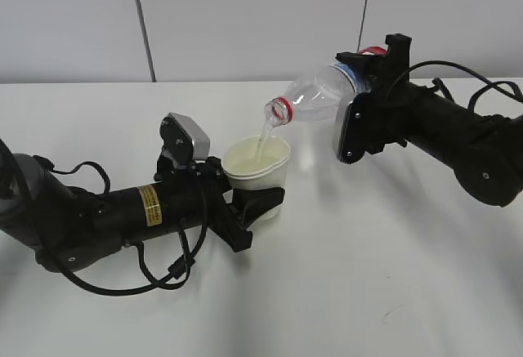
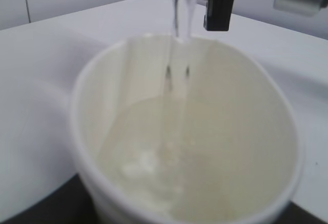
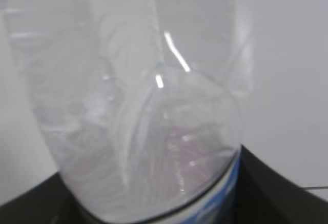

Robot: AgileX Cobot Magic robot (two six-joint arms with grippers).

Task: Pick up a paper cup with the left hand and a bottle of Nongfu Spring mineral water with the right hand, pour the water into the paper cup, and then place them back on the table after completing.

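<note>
My left gripper (image 1: pixel 249 206) is shut on a white paper cup (image 1: pixel 258 173) and holds it upright just above the white table (image 1: pixel 368 275). My right gripper (image 1: pixel 359 87) is shut on a clear plastic water bottle (image 1: pixel 319 95) with a red neck ring, tilted mouth-down to the left over the cup. A thin stream of water (image 1: pixel 263 138) falls from the mouth into the cup. The left wrist view shows the cup (image 2: pixel 184 131) partly filled, with the stream (image 2: pixel 177 55) entering. The right wrist view is filled by the bottle (image 3: pixel 138 111).
A grey wall (image 1: pixel 245 14) with vertical seams stands behind the table. The left arm's black cables (image 1: pixel 163 275) loop on the table in front of the arm.
</note>
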